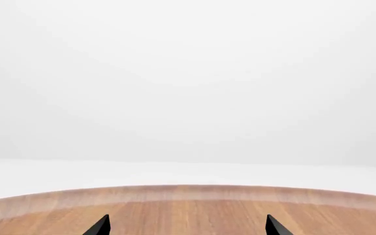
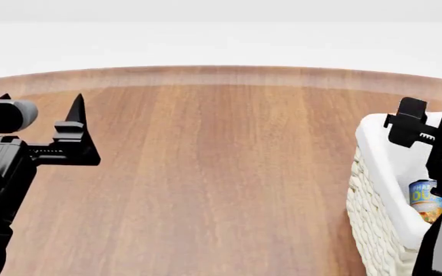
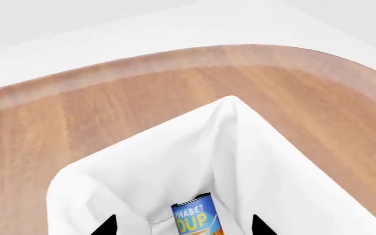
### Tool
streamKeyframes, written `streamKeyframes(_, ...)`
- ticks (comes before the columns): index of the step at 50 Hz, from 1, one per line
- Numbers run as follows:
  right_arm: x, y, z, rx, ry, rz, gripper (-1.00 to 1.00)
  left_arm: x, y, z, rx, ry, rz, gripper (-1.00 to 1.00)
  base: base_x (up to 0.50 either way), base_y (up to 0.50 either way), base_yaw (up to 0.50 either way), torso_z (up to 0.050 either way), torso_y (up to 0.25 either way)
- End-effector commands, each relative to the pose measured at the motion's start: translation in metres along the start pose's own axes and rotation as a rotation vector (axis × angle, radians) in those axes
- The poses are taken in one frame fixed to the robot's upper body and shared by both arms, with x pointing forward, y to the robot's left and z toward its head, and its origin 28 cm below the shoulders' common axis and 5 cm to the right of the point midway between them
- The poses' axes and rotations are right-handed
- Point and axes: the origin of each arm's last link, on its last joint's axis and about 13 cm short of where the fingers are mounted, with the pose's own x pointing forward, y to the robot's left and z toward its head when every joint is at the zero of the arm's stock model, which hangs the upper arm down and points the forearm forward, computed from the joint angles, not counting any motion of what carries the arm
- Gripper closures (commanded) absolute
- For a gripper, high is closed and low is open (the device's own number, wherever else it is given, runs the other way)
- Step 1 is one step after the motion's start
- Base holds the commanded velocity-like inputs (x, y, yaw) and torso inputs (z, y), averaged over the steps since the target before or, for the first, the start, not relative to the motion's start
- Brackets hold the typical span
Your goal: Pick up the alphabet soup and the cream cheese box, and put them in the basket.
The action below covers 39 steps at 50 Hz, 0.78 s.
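Right gripper (image 2: 416, 127), head view: it hangs over the basket (image 2: 374, 190) at the right edge of the table (image 2: 205, 172); from this angle you cannot tell how far its fingers are spread. The soup can (image 2: 427, 200) stands inside the basket against the liner, below the gripper and free of it. Left gripper (image 2: 71, 141) hovers at the left with nothing in it; its spread is also unreadable here. No cream cheese box shows.

Left wrist view: left gripper (image 1: 188, 227) shows two fingertips set well apart, so wide, nothing between, with only bare table (image 1: 188, 210) beyond.

Right wrist view: right gripper (image 3: 182, 226) shows tips wide, either side of the soup can (image 3: 198, 218) but above it, inside the basket (image 3: 253, 147).

Risks, as judged: lift out crooked and you may snag the liner or tip the can. The box lies out of sight, so reaching blind could knock it; turn to find it first.
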Motion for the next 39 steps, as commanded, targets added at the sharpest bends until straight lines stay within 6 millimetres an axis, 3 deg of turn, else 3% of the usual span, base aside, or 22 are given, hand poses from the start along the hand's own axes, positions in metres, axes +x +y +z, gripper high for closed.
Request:
streamKeyframes(1,-0.018,0.008,0.040,-0.046,-0.146,0.051,-1.00,0.001,0.000,0.002,-0.003,-0.001,0.000,-1.00,0.00,0.00,0.00,0.000,0.000)
streamKeyframes(2,-0.027,0.009,0.050,-0.059,-0.177,0.053,-1.00,0.001,0.000,0.002,-0.003,-0.003,-0.001,-1.00,0.00,0.00,0.00,0.000,0.000)
streamKeyframes(8,-0.046,0.014,0.061,-0.078,-0.259,0.101,-1.00,0.002,0.000,0.002,-0.006,-0.003,0.001,-1.00,0.00,0.00,0.00,0.000,0.000)
streamKeyframes(17,-0.064,0.027,0.047,-0.083,-0.339,0.287,-1.00,0.001,-0.001,0.003,-0.008,-0.004,0.002,-1.00,0.00,0.00,0.00,0.000,0.000)
streamKeyframes(21,-0.064,0.027,0.046,-0.083,-0.339,0.287,-1.00,0.001,-0.001,0.003,-0.008,-0.004,0.002,-1.00,0.00,0.00,0.00,0.000,0.000)
streamKeyframes(22,-0.067,0.033,0.021,-0.083,-0.330,0.388,-1.00,0.003,-0.002,0.006,-0.012,-0.004,0.007,-1.00,0.00,0.00,0.00,0.000,0.000)
streamKeyframes(23,-0.079,0.032,0.029,-0.081,-0.405,0.393,-1.00,0.003,-0.002,0.006,-0.012,-0.004,0.007,-1.00,0.00,0.00,0.00,0.000,0.000)
streamKeyframes(24,-0.083,0.036,0.019,-0.074,-0.446,0.479,-1.00,0.002,-0.003,0.006,-0.011,-0.009,0.006,-1.00,0.00,0.00,0.00,0.000,0.000)
streamKeyframes(28,-0.084,0.036,0.016,-0.074,-0.454,0.490,-1.00,0.002,-0.004,0.006,-0.012,-0.011,0.006,-1.00,0.00,0.00,0.00,0.000,0.000)
streamKeyframes(29,-0.092,0.043,-0.008,-0.155,-0.508,0.484,-1.00,0.002,-0.004,0.009,-0.019,-0.022,0.011,-1.00,0.00,0.00,0.00,0.000,0.000)
streamKeyframes(31,-0.098,0.047,-0.018,-0.176,-0.537,0.494,-1.00,0.001,-0.005,0.011,-0.020,-0.030,0.009,-1.00,0.00,0.00,0.00,0.000,0.000)
streamKeyframes(35,-0.098,0.046,-0.018,-0.176,-0.537,0.494,-1.00,0.001,-0.005,0.011,-0.020,-0.030,0.009,-1.00,0.00,0.00,0.00,0.000,0.000)
streamKeyframes(36,-0.112,0.053,-0.043,-0.219,-0.608,0.564,-1.00,0.001,-0.006,0.012,-0.025,-0.051,0.012,-1.00,0.00,0.00,0.00,0.000,0.000)
streamKeyframes(38,-0.112,0.053,-0.044,-0.219,-0.608,0.564,-1.00,0.001,-0.006,0.012,-0.025,-0.051,0.012,-1.00,0.00,0.00,0.00,0.000,0.000)
streamKeyframes(39,-0.116,0.057,-0.057,-0.241,-0.637,0.567,-1.00,0.000,-0.007,0.013,-0.024,-0.058,0.012,-1.00,0.00,0.00,0.00,0.000,0.000)
